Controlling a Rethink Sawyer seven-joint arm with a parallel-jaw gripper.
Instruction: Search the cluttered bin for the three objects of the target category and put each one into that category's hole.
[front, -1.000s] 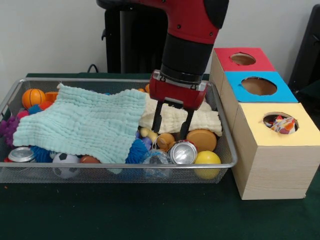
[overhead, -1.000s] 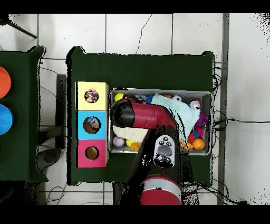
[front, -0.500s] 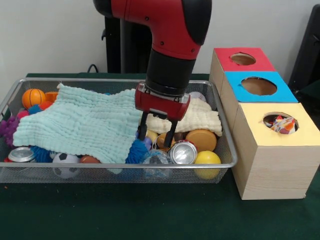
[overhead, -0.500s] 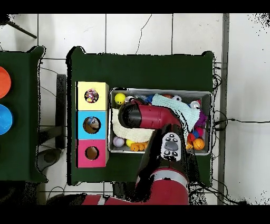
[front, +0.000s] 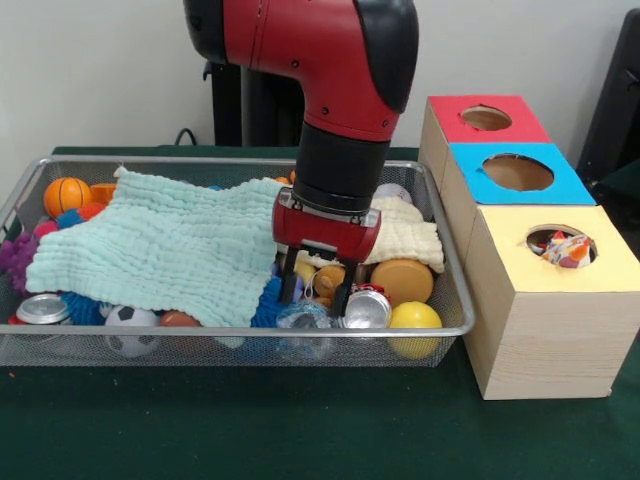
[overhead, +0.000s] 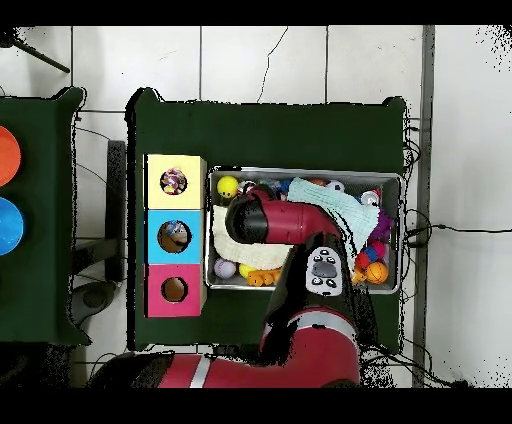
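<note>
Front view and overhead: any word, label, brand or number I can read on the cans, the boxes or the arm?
None can be read.
Silver can by the gripper: no print legible.
Second can at the bin's other end: no print legible.
Red, blue and yellow boxes: plain, no lettering.
Arm's button panel: marks too small.

The red and black arm (front: 330, 70) bent at a bulky elbow and dropped almost straight down into the wire bin (front: 30, 180), toward its end nearest the coloured boxes. Its black wrist section ended in a red block, under which the gripper (front: 318, 292) pointed down with its two dark fingers (front: 292, 285) spread apart, tips sunk among the bin's contents. From overhead, the arm (overhead: 290, 222) lay across that same end of the bin.
</note>
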